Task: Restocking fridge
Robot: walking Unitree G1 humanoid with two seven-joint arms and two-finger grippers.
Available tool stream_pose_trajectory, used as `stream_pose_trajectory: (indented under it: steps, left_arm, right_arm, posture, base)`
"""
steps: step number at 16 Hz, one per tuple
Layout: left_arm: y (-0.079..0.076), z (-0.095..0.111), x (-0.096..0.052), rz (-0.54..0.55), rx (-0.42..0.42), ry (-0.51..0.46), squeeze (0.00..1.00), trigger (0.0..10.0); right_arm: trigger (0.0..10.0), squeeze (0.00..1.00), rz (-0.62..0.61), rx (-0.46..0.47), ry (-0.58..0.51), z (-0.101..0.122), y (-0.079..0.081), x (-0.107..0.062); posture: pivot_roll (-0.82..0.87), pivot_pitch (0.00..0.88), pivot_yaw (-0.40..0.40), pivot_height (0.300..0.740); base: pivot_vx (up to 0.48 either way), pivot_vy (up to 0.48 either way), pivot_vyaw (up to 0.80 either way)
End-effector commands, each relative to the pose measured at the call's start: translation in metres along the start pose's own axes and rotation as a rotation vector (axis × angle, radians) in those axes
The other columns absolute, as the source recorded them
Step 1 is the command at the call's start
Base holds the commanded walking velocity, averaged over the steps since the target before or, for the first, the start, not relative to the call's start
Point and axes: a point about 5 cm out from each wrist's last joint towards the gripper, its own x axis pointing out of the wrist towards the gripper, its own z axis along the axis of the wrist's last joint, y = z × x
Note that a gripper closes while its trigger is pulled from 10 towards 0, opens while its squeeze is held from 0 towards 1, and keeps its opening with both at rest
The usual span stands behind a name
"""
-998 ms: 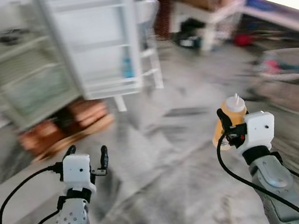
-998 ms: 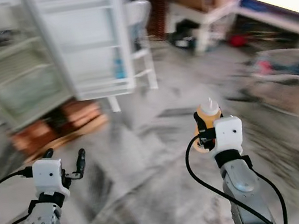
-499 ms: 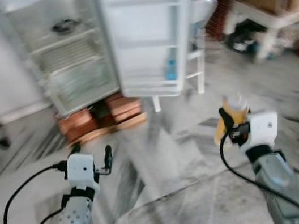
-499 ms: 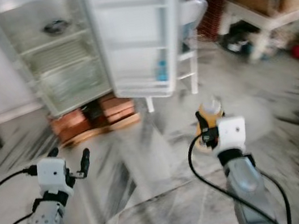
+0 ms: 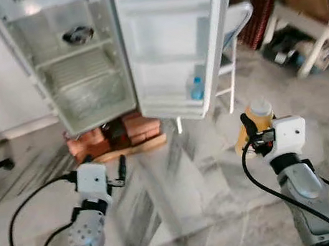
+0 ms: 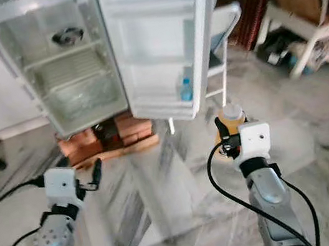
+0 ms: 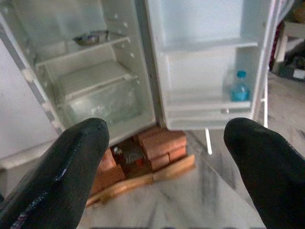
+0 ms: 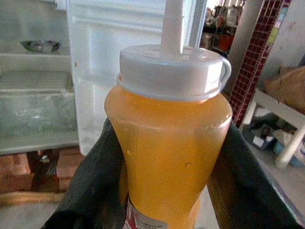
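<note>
Fridge [image 5: 77,55] nearer than before; right hand [image 5: 250,139] level, clamping sauce bottle [image 5: 257,121]; left hand [image 5: 119,171] spread, empty

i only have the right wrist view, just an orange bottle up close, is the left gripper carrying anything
Observer: No. The left gripper is open with nothing between its fingers.
Operator: anything already on the fridge door
Observer: A blue-capped water bottle stands on the lowest door shelf.
Operator: what's the fridge standing on
Observer: Red bricks on a wooden board, seen under the open fridge. The right gripper holds the orange bottle out in front of it.
</note>
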Motion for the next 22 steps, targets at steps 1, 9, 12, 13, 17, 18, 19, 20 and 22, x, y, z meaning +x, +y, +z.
stream_pose_trajectory:
  steps: [1, 9, 12, 13, 17, 18, 19, 20, 22]
  left_arm:
    - [0.0050, -0.0026, -0.0013, 0.016, 0.008, 0.013, 0.00, 10.0]
    - [0.0036, -0.0028, 0.0015, 0.011, 0.004, 0.014, 0.00, 10.0]
    - [0.0025, -0.0026, 0.0021, 0.007, 0.002, 0.014, 0.00, 10.0]
    - [0.0022, -0.0024, 0.0025, 0.007, 0.000, 0.013, 0.00, 10.0]
    - [0.0021, -0.0023, 0.0040, 0.007, -0.001, 0.014, 0.00, 10.0]
    - [0.0020, -0.0021, 0.0045, 0.006, 0.000, 0.013, 0.00, 10.0]
    - [0.0010, -0.0021, 0.0047, 0.003, 0.001, 0.013, 0.00, 10.0]
    - [0.0000, -0.0022, 0.0050, 0.000, 0.000, 0.014, 0.00, 10.0]
    - [-0.0009, -0.0025, 0.0059, -0.005, -0.001, 0.016, 0.00, 10.0]
  right_arm:
    - [10.0, 0.00, 0.039, 0.005, -0.032, 0.0063, 0.0092, 0.0029]
    - [10.0, 0.00, 0.072, 0.007, -0.036, 0.0059, 0.0132, 0.0031]
    - [10.0, 0.00, 0.075, 0.014, -0.035, 0.0056, 0.0138, 0.0034]
    - [10.0, 0.00, 0.076, 0.016, -0.033, 0.0051, 0.0137, 0.0035]
    - [10.0, 0.00, 0.076, 0.020, -0.032, 0.0045, 0.0139, 0.0050]
    - [10.0, 0.00, 0.072, 0.021, -0.036, 0.0050, 0.0139, 0.0056]
    - [10.0, 0.00, 0.066, 0.016, -0.037, 0.0052, 0.0136, 0.0055]
    - [10.0, 0.00, 0.059, 0.015, -0.035, 0.0051, 0.0128, 0.0057]
    - [10.0, 0.00, 0.047, 0.013, -0.033, 0.0048, 0.0114, 0.0067]
  posture:
    - [0.04, 0.082, -0.048, 0.740]
    - [0.04, 0.084, -0.046, 0.740]
    - [0.04, 0.085, -0.045, 0.740]
    - [0.05, 0.084, -0.044, 0.740]
    - [0.05, 0.079, -0.043, 0.740]
    - [0.05, 0.079, -0.042, 0.740]
    - [0.05, 0.079, -0.042, 0.740]
    - [0.05, 0.078, -0.043, 0.740]
    - [0.04, 0.076, -0.041, 0.740]
  base:
    - [0.424, 0.000, 0.00]
    - [0.429, 0.000, 0.70]
    - [0.431, 0.000, 0.47]
    - [0.431, 0.000, 0.00]
    - [0.432, 0.000, 0.00]
    - [0.435, 0.000, 0.00]
    - [0.431, 0.000, 0.00]
    - [0.307, 0.000, 0.00]
    - [0.313, 0.000, 0.00]
